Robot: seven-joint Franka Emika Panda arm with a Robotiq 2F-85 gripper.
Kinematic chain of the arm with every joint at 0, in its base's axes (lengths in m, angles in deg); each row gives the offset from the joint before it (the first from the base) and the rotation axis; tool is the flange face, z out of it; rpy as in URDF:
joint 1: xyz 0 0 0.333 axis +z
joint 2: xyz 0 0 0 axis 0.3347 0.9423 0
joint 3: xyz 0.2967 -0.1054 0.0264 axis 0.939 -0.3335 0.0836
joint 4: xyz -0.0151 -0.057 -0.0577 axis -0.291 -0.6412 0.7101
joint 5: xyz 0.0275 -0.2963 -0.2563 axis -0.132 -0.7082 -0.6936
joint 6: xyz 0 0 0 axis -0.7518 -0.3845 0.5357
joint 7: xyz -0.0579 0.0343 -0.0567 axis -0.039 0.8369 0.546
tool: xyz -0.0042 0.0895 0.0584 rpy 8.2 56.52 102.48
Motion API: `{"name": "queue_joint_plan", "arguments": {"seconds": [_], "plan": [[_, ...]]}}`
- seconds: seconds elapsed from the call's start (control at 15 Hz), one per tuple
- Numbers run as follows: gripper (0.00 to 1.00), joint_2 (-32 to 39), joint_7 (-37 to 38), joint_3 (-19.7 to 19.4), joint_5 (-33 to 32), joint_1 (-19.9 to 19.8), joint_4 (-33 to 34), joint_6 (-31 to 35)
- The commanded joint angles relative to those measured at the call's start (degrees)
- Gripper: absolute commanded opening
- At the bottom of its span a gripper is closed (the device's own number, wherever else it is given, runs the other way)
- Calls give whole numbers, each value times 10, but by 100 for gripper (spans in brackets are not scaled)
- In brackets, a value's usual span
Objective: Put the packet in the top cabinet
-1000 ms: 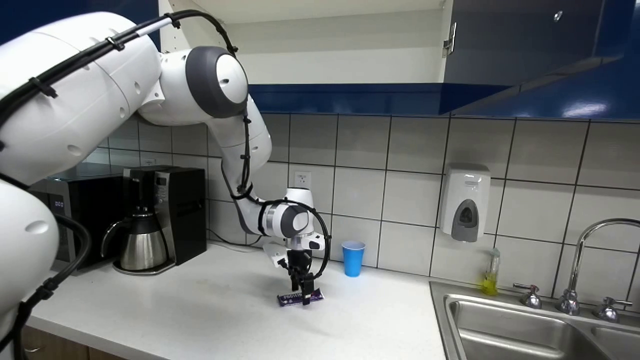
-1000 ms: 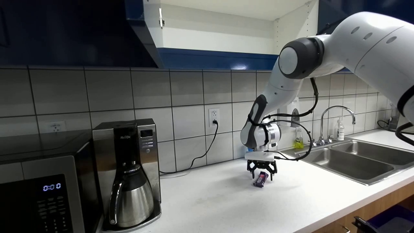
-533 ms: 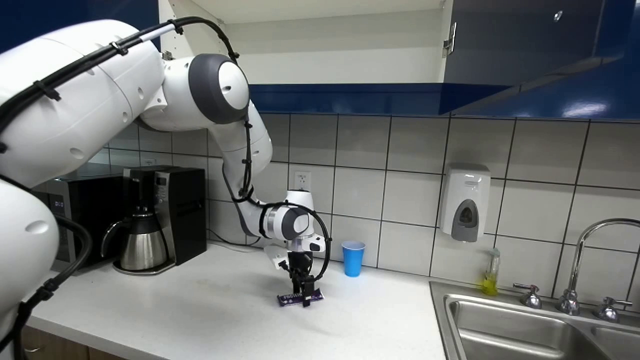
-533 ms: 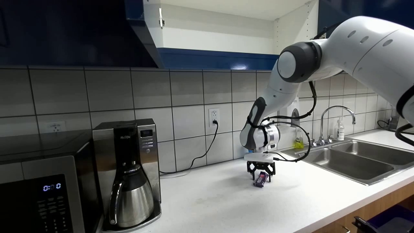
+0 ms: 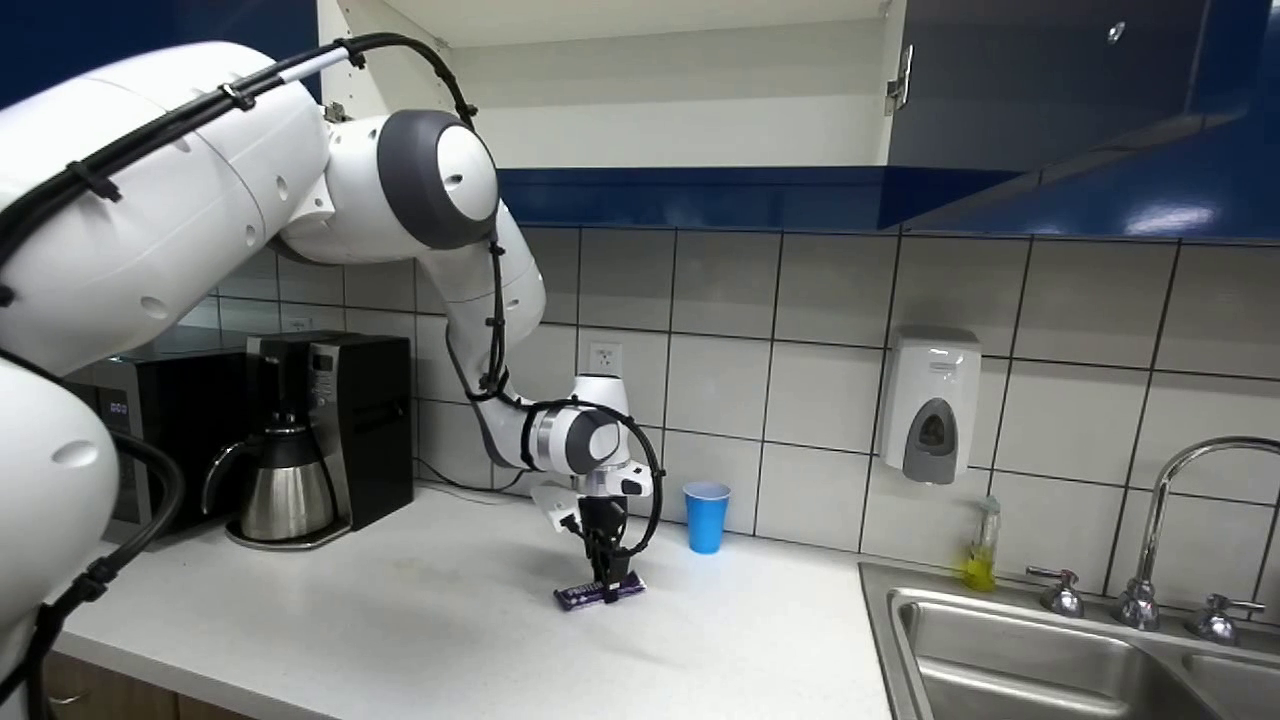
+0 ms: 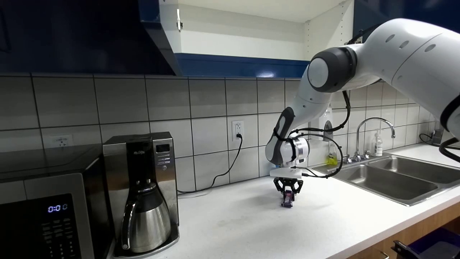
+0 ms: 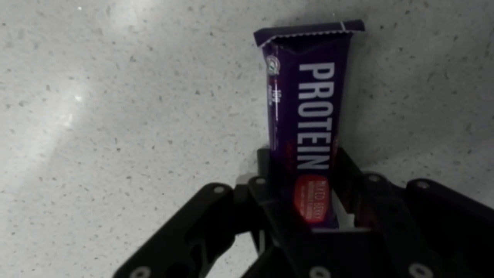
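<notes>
1. Claw (image 7: 303, 164) is pointed downward and narrowed to the width of the mixed berry protein bar (image 7: 307, 116), which is pinched across its long sides, seemingly just off its middle.
2. Within the claw, the bar is seen down at the speckled countertop (image 7: 135, 162) (any gap under it cannot be told).
3. The grasp is judged to be the step in hand; carrying and stowing are left to be done.
4. A straight lift seems called for next, then a long rise to the open wall cabinet (image 5: 690, 195) high above the claw, its blue bottom edge to be cleared by the bar's jutting end.
5. Room should be left for the blue cup (image 5: 706, 520), near the claw.
</notes>
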Motion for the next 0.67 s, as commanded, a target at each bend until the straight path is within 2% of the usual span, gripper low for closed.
{"name": "queue_joint_plan", "arguments": {"seconds": [0.0, 0.6], "plan": [[16, 10, 9, -8, 8, 4, 14, -7], [16, -17, -6, -11, -3, 9, 0, -21]]}}
